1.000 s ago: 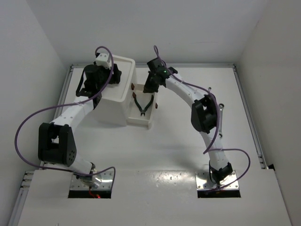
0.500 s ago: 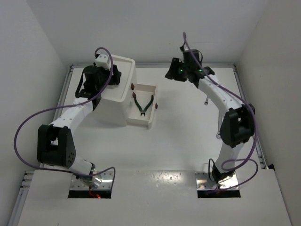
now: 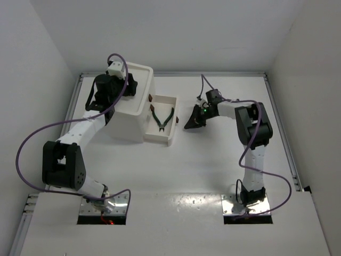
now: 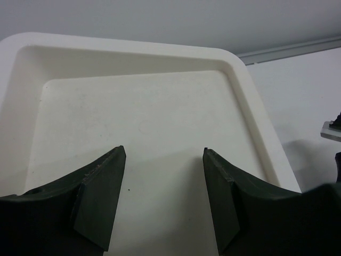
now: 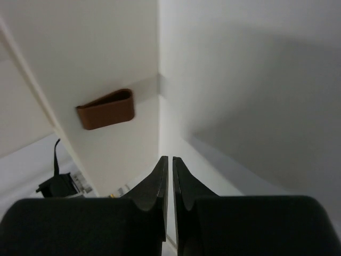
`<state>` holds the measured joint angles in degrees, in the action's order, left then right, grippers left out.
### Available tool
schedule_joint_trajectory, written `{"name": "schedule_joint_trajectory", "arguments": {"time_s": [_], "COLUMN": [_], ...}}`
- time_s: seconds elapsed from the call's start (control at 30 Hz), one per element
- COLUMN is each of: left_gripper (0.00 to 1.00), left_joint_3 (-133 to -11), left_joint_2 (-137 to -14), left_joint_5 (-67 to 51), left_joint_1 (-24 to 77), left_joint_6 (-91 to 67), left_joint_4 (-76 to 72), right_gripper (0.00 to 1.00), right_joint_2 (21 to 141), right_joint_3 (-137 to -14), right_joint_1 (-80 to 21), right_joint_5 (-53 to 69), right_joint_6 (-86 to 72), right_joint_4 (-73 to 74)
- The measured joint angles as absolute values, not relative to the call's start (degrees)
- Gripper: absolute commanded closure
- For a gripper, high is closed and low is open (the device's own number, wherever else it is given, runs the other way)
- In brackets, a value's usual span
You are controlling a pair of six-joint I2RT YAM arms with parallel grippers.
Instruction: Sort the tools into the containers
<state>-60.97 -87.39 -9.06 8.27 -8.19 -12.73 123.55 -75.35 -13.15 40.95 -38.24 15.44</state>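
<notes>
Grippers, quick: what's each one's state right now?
Left gripper: open, empty, above the tray top.
Right gripper: shut, empty, by the brown knob.

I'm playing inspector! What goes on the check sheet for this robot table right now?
Surface: white table, flat.
Job's things: dark green-handled pliers lie in the open drawer of the white box; its tray top holds nothing in the left wrist view. Other tools: nothing seen.
Clutter: nothing seen.
Grippers: left gripper over the tray top, jaws open, empty; right gripper beside the drawer front near its brown knob, jaws shut, empty.
Cables: purple cables loop off both arms, away from the drawer.
Surroundings: white walls, metal rail along the far edge.
</notes>
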Motion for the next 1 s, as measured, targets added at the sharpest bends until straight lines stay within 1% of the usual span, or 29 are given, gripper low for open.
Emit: {"name": "schedule_joint_trajectory", "arguments": {"time_s": [0.33,0.63,1.0], "left_gripper": [0.33,0.33,0.33], "left_joint_3": [-60.9,-60.9,-60.9], "left_joint_2": [-87.4,-87.4,-87.4], "left_joint_5": [-9.0,-9.0,-9.1], "left_joint_1": [8.3,8.3,8.3], "left_joint_6": [-8.2,-8.2,-8.2], "left_joint_4": [-12.7,-12.7,-12.8], "right_gripper": [0.94,0.94,0.94], "right_joint_2": [125.7,131.3,135.2], "right_joint_3": [-79.3,-84.5,-90.7], "right_joint_1": [-16.4,-20.3,-22.6], "right_joint_5": [48.1,49.3,49.7], "right_joint_6": [-45.1,-48.3,-49.8], "right_joint_4": [6.2,4.4,3.4]}}
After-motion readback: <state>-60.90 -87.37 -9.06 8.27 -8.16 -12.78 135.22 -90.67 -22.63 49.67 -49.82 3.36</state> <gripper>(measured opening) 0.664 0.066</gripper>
